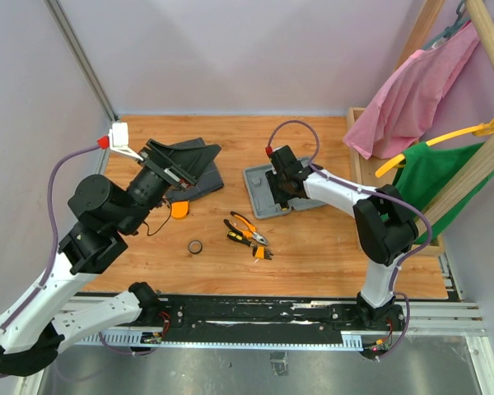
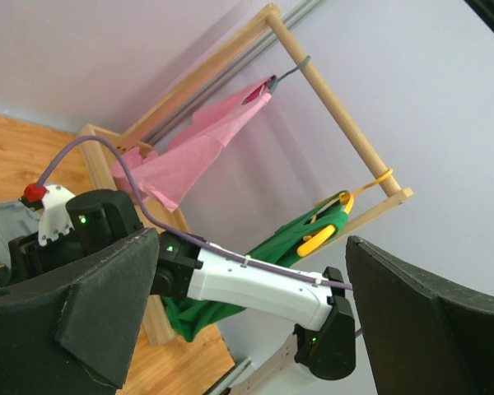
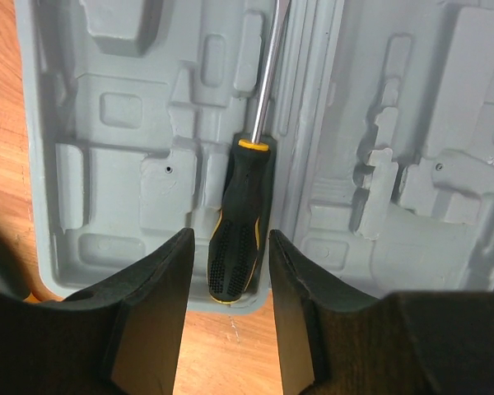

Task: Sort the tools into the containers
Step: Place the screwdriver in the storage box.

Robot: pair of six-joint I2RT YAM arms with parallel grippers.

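Nearest the right wrist camera, the right gripper (image 3: 230, 247) is seen with its jaws set either side of a black-and-yellow screwdriver (image 3: 245, 181). They are part-spread: a sliver of gap shows on the left of the handle, and the right pad is touching it or just beside it, so the tool is judged to be resting, not pinched. The screwdriver is laid in the middle channel of the open light-grey case (image 3: 123, 107), beside its central ridge. Its long axis runs straight away from the jaws, with the butt of the handle between the pads at the case's edge and the shaft pointing toward the top of that view. A withdrawal straight back along that axis is judged to be what the coming move calls for, since sideways drift could drag the handle out of its channel.

On the other side, the left gripper (image 2: 251, 321) is held high, jaws spread wide with nothing between them, above the dark grey pouch (image 1: 204, 177) at the far left of the worktop (image 1: 329, 263). On the worktop nearer than the case are laid the orange-handled pliers (image 1: 249, 226), a second screwdriver (image 1: 235, 237) and a small bit holder (image 1: 263, 253) — all closer to the right arm. The black tape ring (image 1: 196, 247) and the round orange piece (image 1: 179, 209) are closer to the left.
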